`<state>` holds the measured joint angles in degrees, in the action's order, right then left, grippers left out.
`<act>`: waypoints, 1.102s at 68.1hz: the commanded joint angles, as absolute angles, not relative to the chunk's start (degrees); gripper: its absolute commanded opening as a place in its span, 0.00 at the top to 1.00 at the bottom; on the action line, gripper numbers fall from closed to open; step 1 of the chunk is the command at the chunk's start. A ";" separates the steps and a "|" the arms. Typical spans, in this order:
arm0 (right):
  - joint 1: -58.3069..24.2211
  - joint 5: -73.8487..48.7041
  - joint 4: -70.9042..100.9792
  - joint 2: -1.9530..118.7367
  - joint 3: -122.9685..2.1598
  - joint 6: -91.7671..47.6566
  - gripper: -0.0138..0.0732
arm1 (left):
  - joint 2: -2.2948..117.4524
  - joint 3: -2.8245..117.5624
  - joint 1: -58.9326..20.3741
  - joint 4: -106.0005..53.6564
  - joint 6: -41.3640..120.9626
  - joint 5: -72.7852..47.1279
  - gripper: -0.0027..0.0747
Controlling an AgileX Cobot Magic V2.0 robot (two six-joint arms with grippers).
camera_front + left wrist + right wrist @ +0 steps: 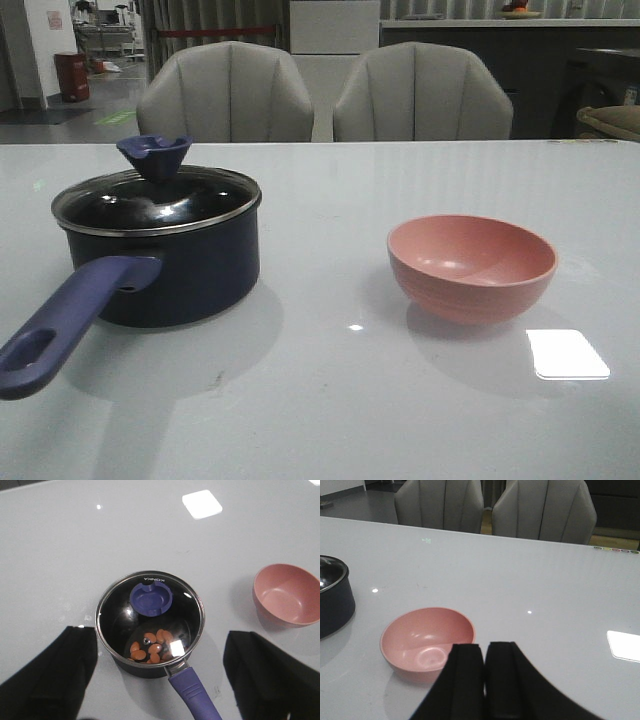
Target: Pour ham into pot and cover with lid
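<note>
The dark navy pot (190,270) stands at the table's left, its purplish handle (60,325) pointing toward the front. The glass lid (160,200) with its blue knob (153,155) sits on the pot. In the left wrist view the ham chunks (152,647) show through the lid (120,620) inside the pot (145,669). My left gripper (160,675) is open and empty, high above the pot. My right gripper (484,652) is shut and empty, well above the table. Neither gripper shows in the front view.
The empty pink bowl (470,265) stands at the table's right, also in the left wrist view (287,594). Two grey chairs (320,95) stand behind the far table edge. Bright light patches reflect on the white tabletop (330,400).
</note>
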<state>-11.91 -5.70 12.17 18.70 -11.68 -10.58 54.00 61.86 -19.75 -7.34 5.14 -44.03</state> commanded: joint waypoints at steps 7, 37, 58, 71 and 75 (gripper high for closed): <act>-11.98 -1.06 12.18 19.06 -13.29 -11.01 0.66 | 40.04 49.82 -20.06 -7.95 5.27 -30.39 0.24; -11.98 -1.06 12.18 19.06 -13.29 -11.01 0.66 | 10.21 21.01 -20.06 -7.38 5.27 -16.27 0.25; -11.98 -1.06 12.18 19.06 -13.29 -11.01 0.66 | 9.26 18.71 -20.06 -7.38 5.27 -10.27 0.83; -11.98 -1.06 12.18 19.06 -13.29 -11.01 0.66 | 9.26 18.38 -20.06 -7.38 5.27 -10.87 0.82; -11.98 -1.06 12.18 19.06 -13.29 -11.01 0.66 | 9.26 18.38 -20.06 -7.38 5.27 -10.87 0.82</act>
